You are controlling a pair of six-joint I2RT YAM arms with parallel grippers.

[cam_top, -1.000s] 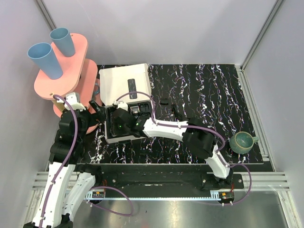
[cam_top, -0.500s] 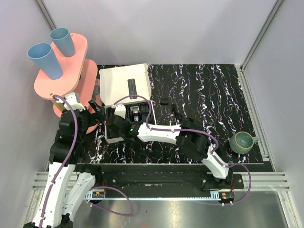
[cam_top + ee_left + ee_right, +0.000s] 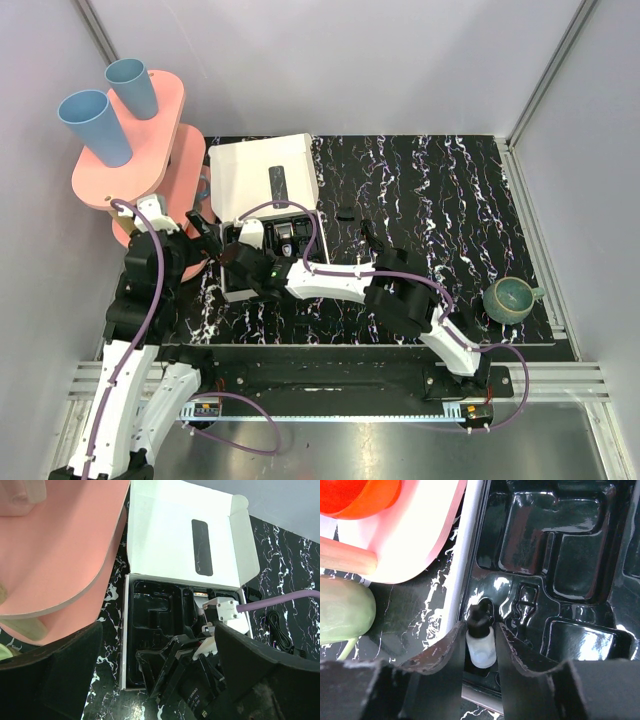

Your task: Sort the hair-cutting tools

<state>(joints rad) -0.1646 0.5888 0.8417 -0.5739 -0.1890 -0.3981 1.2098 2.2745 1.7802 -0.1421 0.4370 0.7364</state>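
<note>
The white box [image 3: 262, 170] lies open with its black moulded tray [image 3: 580, 545] toward me. My right gripper [image 3: 480, 630] reaches into the tray's near left corner [image 3: 245, 265]. Between its fingers a small white bottle with a black cap [image 3: 481, 650] lies in a tray slot. The jaws stand close on either side, with a thin gap on the right. A small black comb attachment [image 3: 347, 213] and a black cord [image 3: 375, 240] lie on the table right of the box. My left gripper [image 3: 160, 680] hovers wide open just left of the box, holding nothing.
A pink two-tier stand [image 3: 130, 130] with two blue cups [image 3: 95, 125] crowds the box's left side; its base [image 3: 420, 530] shows beside the tray. A green mug sits at the right edge. Grey walls enclose the black marbled table [image 3: 440, 190].
My right gripper has shifted only slightly at the tray's near left corner, and its jaws have eased apart slightly round the bottle. The left arm has not moved.
</note>
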